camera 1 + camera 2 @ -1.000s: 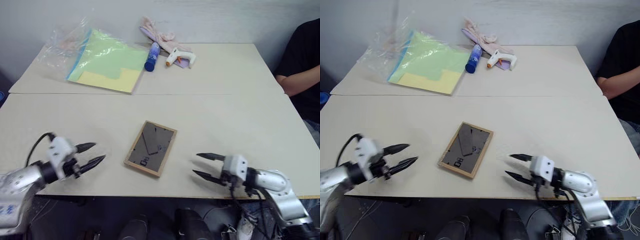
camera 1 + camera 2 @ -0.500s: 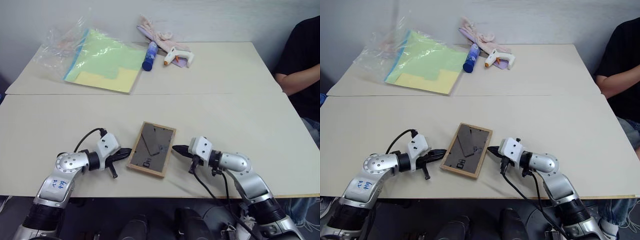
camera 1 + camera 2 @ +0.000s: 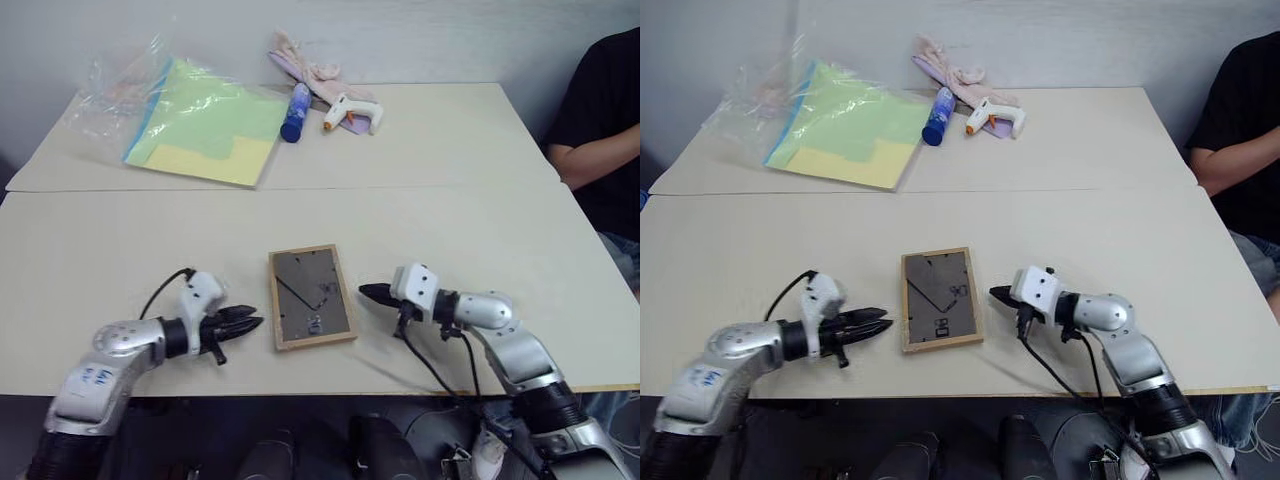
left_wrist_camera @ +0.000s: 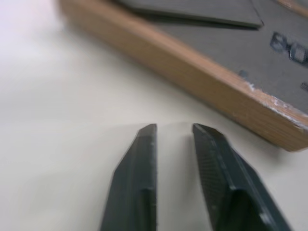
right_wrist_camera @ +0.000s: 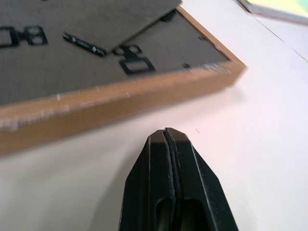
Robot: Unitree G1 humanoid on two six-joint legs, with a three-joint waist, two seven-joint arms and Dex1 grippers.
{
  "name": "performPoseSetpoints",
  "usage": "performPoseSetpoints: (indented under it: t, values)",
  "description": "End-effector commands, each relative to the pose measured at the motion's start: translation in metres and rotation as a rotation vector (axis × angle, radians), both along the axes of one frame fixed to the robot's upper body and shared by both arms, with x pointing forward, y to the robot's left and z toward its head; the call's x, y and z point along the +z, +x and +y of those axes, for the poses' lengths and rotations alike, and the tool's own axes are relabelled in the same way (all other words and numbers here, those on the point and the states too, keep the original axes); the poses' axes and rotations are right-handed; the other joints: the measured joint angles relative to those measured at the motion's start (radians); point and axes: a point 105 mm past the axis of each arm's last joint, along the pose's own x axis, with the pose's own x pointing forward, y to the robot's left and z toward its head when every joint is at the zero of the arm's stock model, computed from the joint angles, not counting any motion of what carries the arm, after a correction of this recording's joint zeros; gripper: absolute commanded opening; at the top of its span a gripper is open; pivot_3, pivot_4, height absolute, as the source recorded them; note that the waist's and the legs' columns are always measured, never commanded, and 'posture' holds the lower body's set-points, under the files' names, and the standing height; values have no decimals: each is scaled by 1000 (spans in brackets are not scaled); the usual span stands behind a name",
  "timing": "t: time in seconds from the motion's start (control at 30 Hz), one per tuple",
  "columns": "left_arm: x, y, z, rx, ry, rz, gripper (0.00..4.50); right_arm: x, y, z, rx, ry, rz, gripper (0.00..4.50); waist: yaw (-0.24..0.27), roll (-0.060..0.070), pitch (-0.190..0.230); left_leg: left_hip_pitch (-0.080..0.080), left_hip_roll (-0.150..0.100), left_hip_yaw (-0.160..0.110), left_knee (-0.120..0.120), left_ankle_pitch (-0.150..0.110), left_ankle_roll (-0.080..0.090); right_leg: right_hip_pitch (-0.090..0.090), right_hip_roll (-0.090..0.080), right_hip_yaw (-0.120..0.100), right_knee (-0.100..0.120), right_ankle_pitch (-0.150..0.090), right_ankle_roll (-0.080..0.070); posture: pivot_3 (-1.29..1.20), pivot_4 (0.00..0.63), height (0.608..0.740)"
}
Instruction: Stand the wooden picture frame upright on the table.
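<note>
One picture frame [image 3: 311,296] lies flat on the table [image 3: 470,220], dark backing up, squarely between the two grippers. The left gripper [image 3: 252,321] sits low with its two fingers a little apart and nothing between them, tips just short of the frame's near long edge. The right gripper [image 3: 366,292] has its two fingers pressed together, gripping nothing, tip just beside the opposite long edge, not touching. Well beyond both sets of jaws: one clear bag of green and yellow paper sheets [image 3: 205,125], one blue bottle [image 3: 294,111], one white glue gun [image 3: 349,110], one pinkish cloth [image 3: 303,70]. One person [image 3: 600,130] sits off past the right gripper.
</note>
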Motion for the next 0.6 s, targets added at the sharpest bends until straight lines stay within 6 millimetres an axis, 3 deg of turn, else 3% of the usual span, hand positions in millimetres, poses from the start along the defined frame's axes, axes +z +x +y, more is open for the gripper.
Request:
performPoseSetpoints:
  t: [0.03, 0.17, 0.27, 0.43, 0.6]
  values:
    - [3, -22, 7, 22, -115, 336, 2369, 3, -17, 4, 72, -19, 15, 0, -3, 0, 0, 0, 0, 0, 0, 0, 0, 0, 0, 0, 0, 0, 0, 0, 150, 740]
    - [7, -10, -3, 73, -186, 532, 3673, -2, -22, 12, 80, -28, 23, 0, 3, 0, 0, 0, -1, 0, 1, 0, 0, 0, 0, 0, 1, 0, 0, 0, 150, 740]
    - [6, -8, -18, 26, -202, 572, 4471, -2, -21, 17, 76, -29, 17, 0, 5, 0, 0, 1, -2, -1, 1, 0, 0, 1, -1, 0, 1, 0, 0, 0, 150, 740]
    - [-8, -8, -44, -6, -148, 620, 4471, -3, -20, 25, 75, -49, 4, 0, 18, 3, -2, 1, -3, -1, 2, 0, 0, 1, -2, 0, 1, 0, 0, 0, 150, 740]
    - [-13, -1, -69, -11, -225, 659, 4471, -5, -22, 33, 97, -70, 2, 0, 31, 5, -5, 1, -5, -2, 5, 1, 1, 2, -3, 0, 1, 0, 1, 0, 150, 740]
